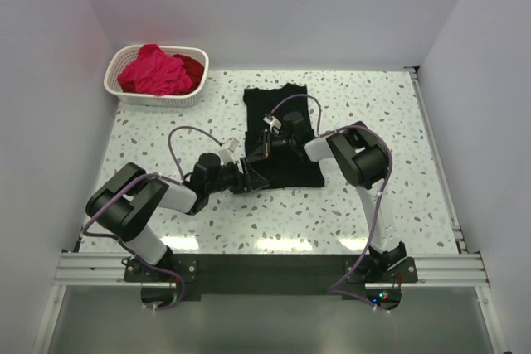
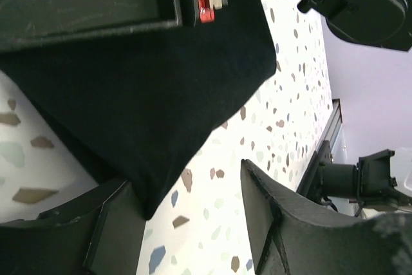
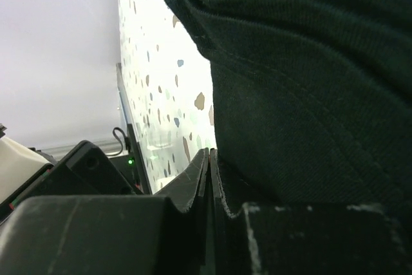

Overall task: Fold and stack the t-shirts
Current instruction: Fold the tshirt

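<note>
Black t-shirt (image 1: 278, 134) mid-tabletop (image 1: 398, 147), my claws crowding its left edge.
Left claw (image 1: 249, 178) gapes at a corner, right claw (image 1: 265, 146) pressed closed; basket (image 1: 133, 99) stands well apart.

Top view: right gripper (image 1: 265, 148) tips were black on the black t-shirt (image 1: 278, 99), too small to read. Right wrist: shirt ran off frame at 12 and 3 o'clock; pinched or not, unclear. At 10 o'clock, red t-shirt (image 1: 193, 65) was mostly hidden behind pink t-shirt (image 1: 153, 72).
</note>
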Controlling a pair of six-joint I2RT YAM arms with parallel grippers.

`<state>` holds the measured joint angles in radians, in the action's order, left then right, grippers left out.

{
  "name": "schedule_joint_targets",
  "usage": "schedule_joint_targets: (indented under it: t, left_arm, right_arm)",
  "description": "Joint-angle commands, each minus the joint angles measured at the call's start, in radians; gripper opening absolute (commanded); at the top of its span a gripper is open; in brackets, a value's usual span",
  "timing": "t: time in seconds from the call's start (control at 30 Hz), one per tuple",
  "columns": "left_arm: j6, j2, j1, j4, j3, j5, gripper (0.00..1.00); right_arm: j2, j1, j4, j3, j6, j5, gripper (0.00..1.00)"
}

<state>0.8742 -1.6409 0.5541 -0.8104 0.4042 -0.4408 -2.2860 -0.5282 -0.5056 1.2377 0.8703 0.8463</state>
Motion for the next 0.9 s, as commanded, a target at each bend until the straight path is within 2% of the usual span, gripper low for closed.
schedule_joint_targets:
  t: [0.0,0.13,0.27,0.33,0.4,0.6,0.77,0.87]
  left_arm:
    - [0.010,0.084,-0.003,0.031,-0.037,-0.067,0.60]
    - [-0.009,0.138,-0.005,0.203,-0.067,-0.052,0.59]
    - [-0.023,0.173,-0.003,0.322,-0.074,-0.001,0.51]
    - [-0.029,0.181,-0.003,0.382,-0.062,0.025,0.50]
    - [-0.044,0.196,-0.003,0.439,-0.047,0.034,0.54]
    - [-0.067,0.352,0.004,0.601,0.025,0.102,0.71]
    - [-0.052,0.435,0.021,0.669,0.113,0.125,0.71]
    - [-0.044,0.435,0.036,0.653,0.156,0.151,0.66]
  right_arm:
    - [-0.038,-0.001,0.084,-0.004,-0.091,-0.092,0.06]
    - [-0.046,-0.001,0.099,-0.001,-0.103,-0.105,0.06]
    - [-0.049,-0.003,0.107,0.000,-0.111,-0.116,0.05]
    - [-0.041,0.000,0.111,0.003,-0.116,-0.118,0.05]
    - [-0.027,-0.001,0.130,0.005,-0.120,-0.118,0.05]
    - [0.126,-0.001,0.254,0.041,-0.186,-0.131,0.11]
    - [0.303,0.007,0.354,0.042,-0.223,-0.147,0.25]
    - [0.400,0.042,0.360,-0.024,-0.222,-0.170,0.27]
